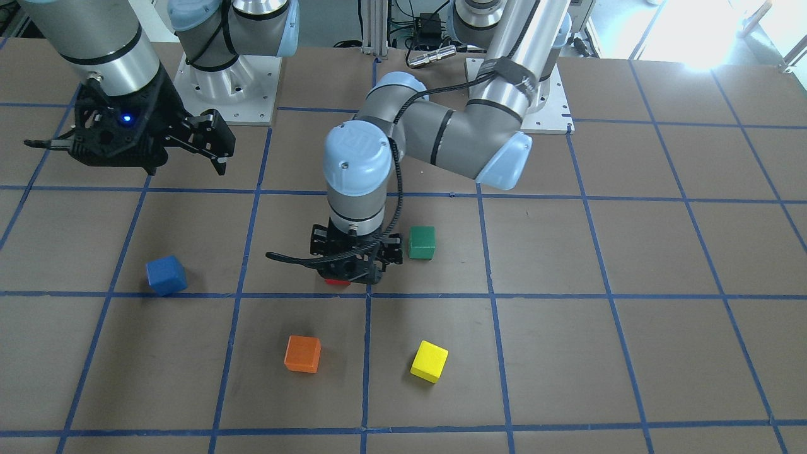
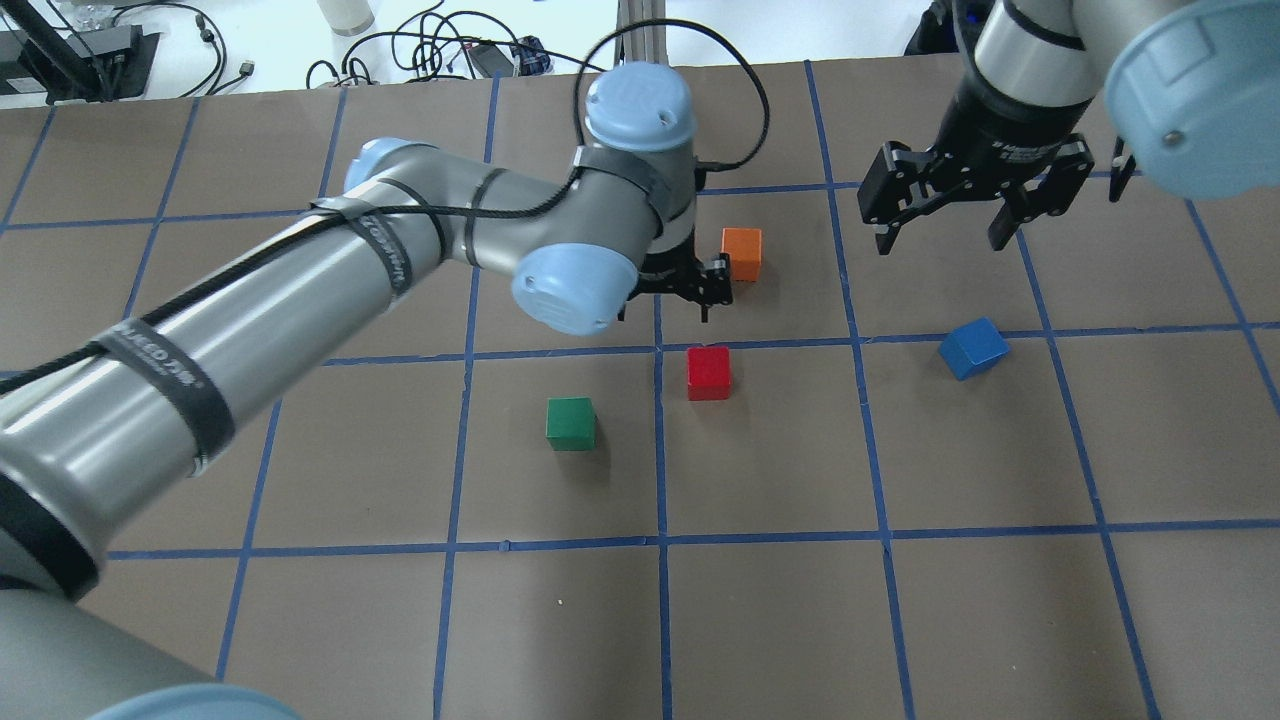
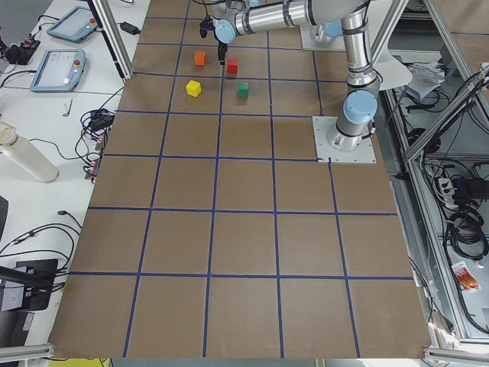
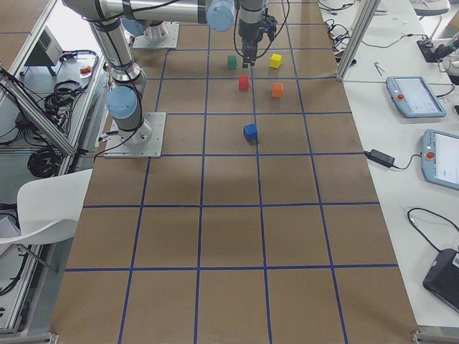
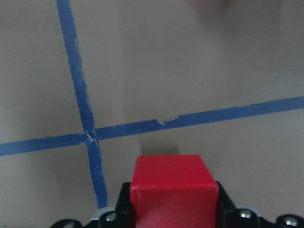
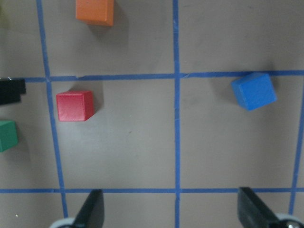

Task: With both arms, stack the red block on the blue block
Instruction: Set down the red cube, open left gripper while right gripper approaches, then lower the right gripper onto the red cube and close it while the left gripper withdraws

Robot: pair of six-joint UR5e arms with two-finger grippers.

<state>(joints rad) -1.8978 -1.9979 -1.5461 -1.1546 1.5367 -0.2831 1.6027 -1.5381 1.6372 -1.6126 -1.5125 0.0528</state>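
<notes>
Overhead exterior view: find the red block (image 2: 709, 372), a small matte cube with sharp edges, flat on the brown worktop (image 2: 760, 450) just beside a crossing of blue tape lines. Above it, note the left claw (image 1: 356, 272), spread, pinching nothing. Well apart, spot the blue block (image 2: 972, 348), skewed to the grid, near the right claw (image 2: 940, 240), spread wide.

This is a robotics lab: a brown table (image 3: 244, 245) is gridded with blue tape (image 3: 229, 158), and a robot arm (image 3: 356, 42) stands bolted to a metal plate (image 3: 322, 153). Teach pendants (image 4: 410, 96), loose cables (image 3: 34, 237) and aluminium framing (image 4: 356, 36) line the side benches.
</notes>
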